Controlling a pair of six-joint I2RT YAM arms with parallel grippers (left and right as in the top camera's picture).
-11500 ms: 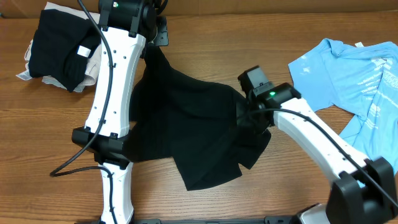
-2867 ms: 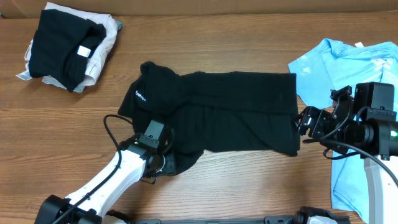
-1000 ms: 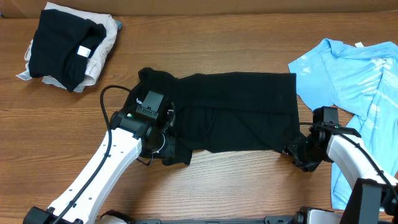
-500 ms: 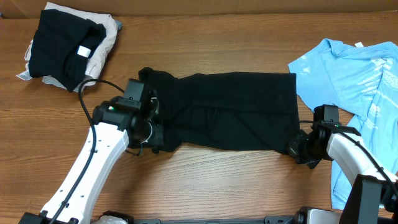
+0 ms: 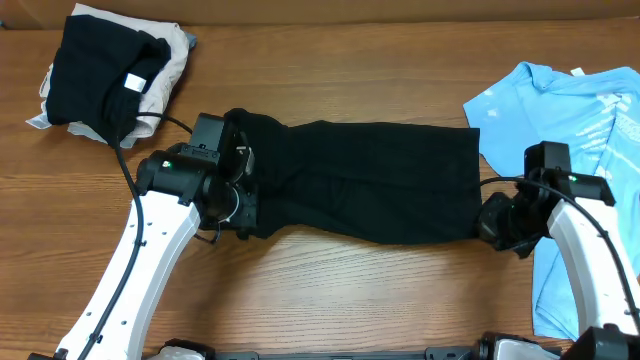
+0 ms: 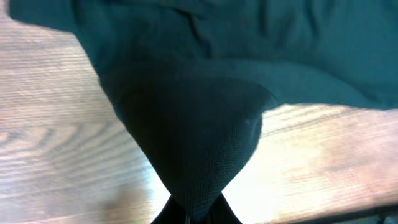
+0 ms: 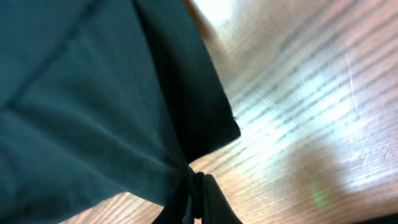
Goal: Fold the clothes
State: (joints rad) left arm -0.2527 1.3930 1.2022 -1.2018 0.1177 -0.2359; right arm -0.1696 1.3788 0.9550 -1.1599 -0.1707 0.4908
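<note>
Fingers first: from overhead, your left gripper (image 5: 238,205) is pinched tight on the left end of the soft black T-shirt (image 5: 370,185). Your right gripper (image 5: 492,226) is pinched on its right end, and both grips are at the near edge. That shirt lies as a long band across the brown wooden table (image 5: 380,290). Its long axis runs left to right between the two arms, so each arm is nearest its own end. A light blue printed T-shirt (image 5: 560,110) sits just beside the right end, and a folded black-and-pale clothes stack (image 5: 105,80) is well apart at the far left.

Left wrist view: fingers are closed hard on a pulled-up cone of black fabric, nothing else in them.

Right wrist view: same deal, fingers together on a corner fold, bare wood beyond it.

My guess is the next move carries that near edge over toward the far edge, so you'd want both ends travelling level.
</note>
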